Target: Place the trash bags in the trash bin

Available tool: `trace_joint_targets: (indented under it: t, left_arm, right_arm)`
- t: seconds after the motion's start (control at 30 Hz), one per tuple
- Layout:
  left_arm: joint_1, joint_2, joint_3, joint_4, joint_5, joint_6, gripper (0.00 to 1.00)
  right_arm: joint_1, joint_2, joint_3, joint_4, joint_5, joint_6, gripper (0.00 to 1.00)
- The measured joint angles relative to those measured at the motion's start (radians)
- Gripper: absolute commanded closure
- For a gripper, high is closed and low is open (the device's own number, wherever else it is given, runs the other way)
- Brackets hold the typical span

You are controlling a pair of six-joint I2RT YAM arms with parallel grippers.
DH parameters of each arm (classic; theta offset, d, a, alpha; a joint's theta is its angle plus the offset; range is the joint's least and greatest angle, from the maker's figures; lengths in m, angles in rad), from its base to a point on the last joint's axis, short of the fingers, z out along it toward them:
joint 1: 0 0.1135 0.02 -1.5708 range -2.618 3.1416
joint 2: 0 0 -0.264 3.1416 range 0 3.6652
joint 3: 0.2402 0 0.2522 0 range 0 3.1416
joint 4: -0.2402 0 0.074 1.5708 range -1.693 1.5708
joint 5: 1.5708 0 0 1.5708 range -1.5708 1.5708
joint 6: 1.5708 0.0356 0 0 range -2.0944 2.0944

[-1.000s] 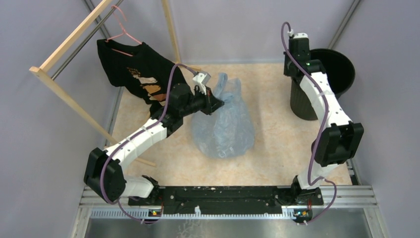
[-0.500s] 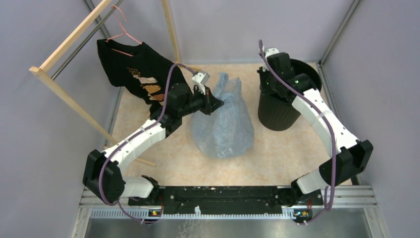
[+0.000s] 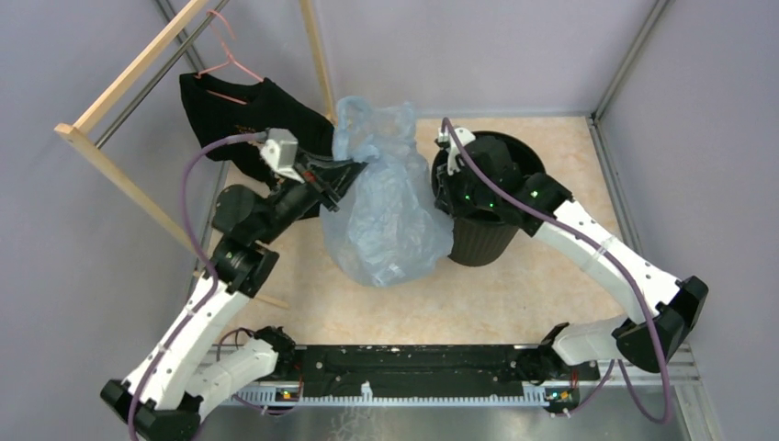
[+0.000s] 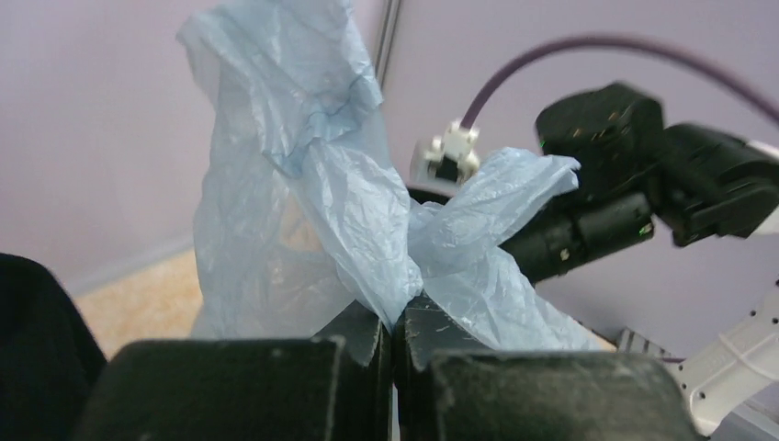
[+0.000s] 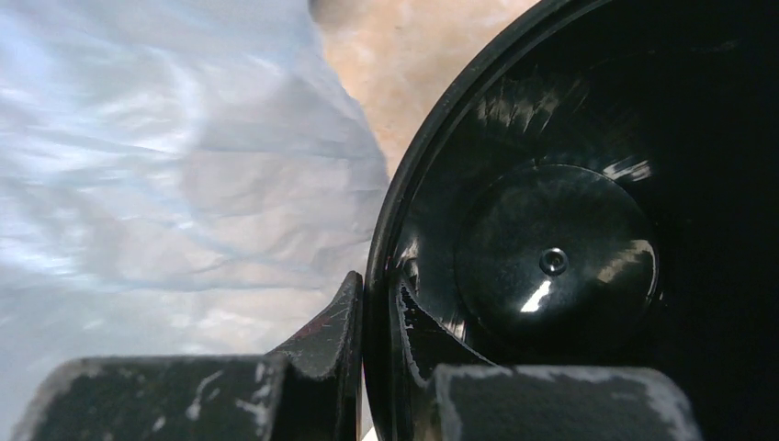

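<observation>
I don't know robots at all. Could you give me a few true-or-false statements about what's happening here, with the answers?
1. The left gripper pinches the bag. True.
2. The bag lies inside the bin. False: it hangs beside the bin, whose floor shows bare.
3. The right gripper clamps the bin's rim. True.
4. The T-shirt lies flat on the table. False: it hangs up at the wooden rack.
</observation>
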Motion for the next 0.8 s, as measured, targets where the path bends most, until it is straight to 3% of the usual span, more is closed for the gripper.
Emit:
trace_joint_targets:
  t: [0.07, 0.3, 0.37, 0.57, 0.73, 0.8]
  left_arm:
    - [0.016, -0.058, -0.002, 0.019, 0.006, 0.000, 1.00]
    - [0.021, -0.202, 0.005, 0.085, 0.006, -0.029, 1.00]
    - [0.021, -0.209, 0.041, 0.100, 0.010, -0.045, 1.00]
    - [0.021, -0.119, 0.211, 0.188, 0.064, -0.124, 1.00]
    - [0.012, 0.063, 0.315, 0.343, 0.118, -0.258, 1.00]
    - [-0.040, 0.189, 0.385, 0.391, 0.114, -0.304, 1.00]
  right_arm:
    - [0.034, -0.002, -0.006, 0.009, -0.004, 0.010, 0.97]
    - [0.073, -0.025, -0.006, -0.018, -0.053, 0.066, 0.52]
    - [0.076, -0.056, -0.006, -0.024, -0.055, 0.079, 0.44]
    - [0.079, -0.229, 0.003, -0.024, 0.032, 0.079, 0.34]
    - [0.079, -0.368, 0.018, -0.020, 0.208, 0.064, 0.29]
    - [0.079, -0.427, 0.016, -0.023, 0.275, 0.057, 0.26]
